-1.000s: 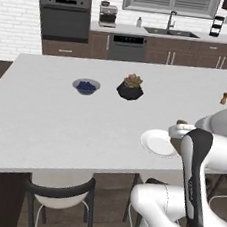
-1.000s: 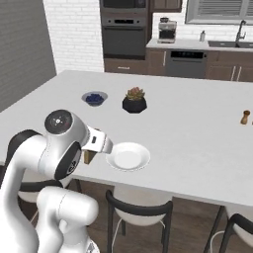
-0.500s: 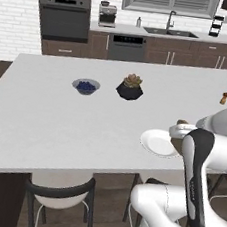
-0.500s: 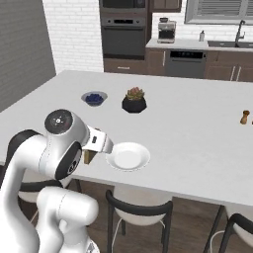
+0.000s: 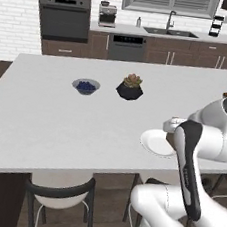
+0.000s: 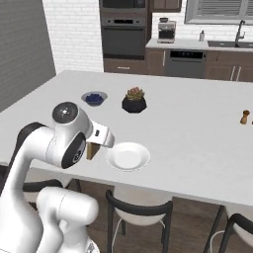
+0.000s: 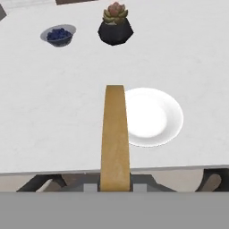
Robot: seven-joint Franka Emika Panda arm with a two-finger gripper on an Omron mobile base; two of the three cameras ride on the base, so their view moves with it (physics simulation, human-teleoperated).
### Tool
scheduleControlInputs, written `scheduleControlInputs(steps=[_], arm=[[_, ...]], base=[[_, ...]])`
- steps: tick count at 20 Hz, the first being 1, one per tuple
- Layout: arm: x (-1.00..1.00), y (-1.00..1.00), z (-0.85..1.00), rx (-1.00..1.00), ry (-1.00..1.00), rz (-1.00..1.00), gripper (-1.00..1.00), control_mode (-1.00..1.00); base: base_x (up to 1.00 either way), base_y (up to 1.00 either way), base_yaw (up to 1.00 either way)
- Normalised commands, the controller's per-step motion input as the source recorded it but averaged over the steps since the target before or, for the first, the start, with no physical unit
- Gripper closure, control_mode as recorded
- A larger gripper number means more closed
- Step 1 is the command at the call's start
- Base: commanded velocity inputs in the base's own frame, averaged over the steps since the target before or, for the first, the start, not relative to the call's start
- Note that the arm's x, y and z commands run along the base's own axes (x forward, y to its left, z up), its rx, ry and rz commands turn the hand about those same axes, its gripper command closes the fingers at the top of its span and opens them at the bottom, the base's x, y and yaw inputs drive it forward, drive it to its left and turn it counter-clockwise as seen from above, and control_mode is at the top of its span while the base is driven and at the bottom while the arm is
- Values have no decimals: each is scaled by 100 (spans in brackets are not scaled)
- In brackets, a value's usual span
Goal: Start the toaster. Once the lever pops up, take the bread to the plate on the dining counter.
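While clamped edge-on between the pressed-in jaws of the gripper (image 7: 115, 187), the bread (image 7: 115, 136) stands upright above the near edge of the dining counter (image 5: 44, 122), its far end just beside the left rim of the plate (image 7: 154, 117), seen from the hand. Plate: empty, near that edge. Further back: bowl of blueberries (image 5: 86, 86), potted succulent (image 5: 130, 87). Change from the earlier frame: the arm has shifted slightly; the plate keeps its place.
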Motion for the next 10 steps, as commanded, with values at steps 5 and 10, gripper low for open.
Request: scheduleControlInputs(steps=[5, 10], arm=[[72, 0, 1, 0, 15, 2, 100, -100], [99, -9, -9, 0, 13, 0, 100, -100]], base=[[0, 0, 0], [0, 0, 0]])
